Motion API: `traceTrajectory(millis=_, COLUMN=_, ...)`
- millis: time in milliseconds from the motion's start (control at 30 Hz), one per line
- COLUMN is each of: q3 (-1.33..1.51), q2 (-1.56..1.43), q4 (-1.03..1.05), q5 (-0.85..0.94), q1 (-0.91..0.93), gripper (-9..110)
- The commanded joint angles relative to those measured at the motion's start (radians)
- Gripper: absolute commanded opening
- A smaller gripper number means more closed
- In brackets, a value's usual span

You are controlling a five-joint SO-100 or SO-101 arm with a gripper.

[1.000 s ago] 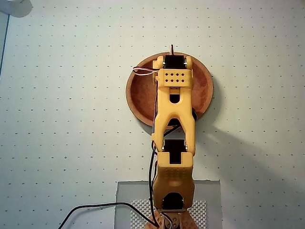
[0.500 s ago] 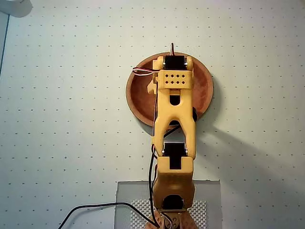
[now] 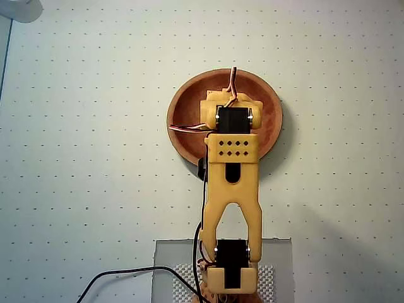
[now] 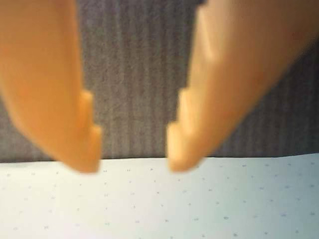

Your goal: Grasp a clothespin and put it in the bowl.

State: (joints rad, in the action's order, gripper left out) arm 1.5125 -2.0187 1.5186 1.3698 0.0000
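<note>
Yellow arm (image 3: pixel 232 183) has drawn back toward 6 o'clock, uncovering more wooden bowl (image 3: pixel 186 107); contents hidden. Gripper (image 4: pixel 133 152) gapes empty.

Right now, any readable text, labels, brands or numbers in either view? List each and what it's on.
None readable.
Yellow arm: no lettering, only a grid of holes.
Black servo: no legible label in the overhead view.
Wooden bowl: no marks.
Dotted mat: plain dot grid, no numbers.
End effector in the wrist view: blurred fingers, no text on them.
</note>
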Motion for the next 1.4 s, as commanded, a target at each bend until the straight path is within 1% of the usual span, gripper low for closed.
traceTrajectory(millis=0, q3=0.009, q2=-0.160, q4=-0.017, q5=-0.117, q1=-0.014, gripper=-4)
traceTrajectory(millis=67, q3=0.018, q2=-0.207, q4=-0.071, q5=-0.224, q1=-0.032, gripper=-3)
traceTrajectory(millis=267, q3=0.021, q2=-0.337, q4=-0.265, q5=-0.706, q1=-0.038, gripper=-3)
traceTrajectory(millis=433, q3=0.054, q2=-0.477, q4=-0.350, q5=-1.091, q1=-0.037, gripper=-3)
traceTrajectory(millis=600, q3=0.195, q2=-0.666, q4=-0.410, q5=-1.307, q1=-0.041, gripper=-3)
traceTrajectory(millis=667, q3=0.290, q2=-0.756, q4=-0.428, q5=-1.336, q1=-0.040, gripper=-3)
traceTrajectory(millis=1133, q3=0.983, q2=-1.316, q4=-0.451, q5=-1.336, q1=-0.037, gripper=-3)
traceTrajectory(millis=1233, q3=1.080, q2=-1.407, q4=-0.448, q5=-1.335, q1=-0.037, gripper=-3)
traceTrajectory(millis=1367, q3=1.175, q2=-1.422, q4=-0.449, q5=-1.335, q1=-0.037, gripper=-3)
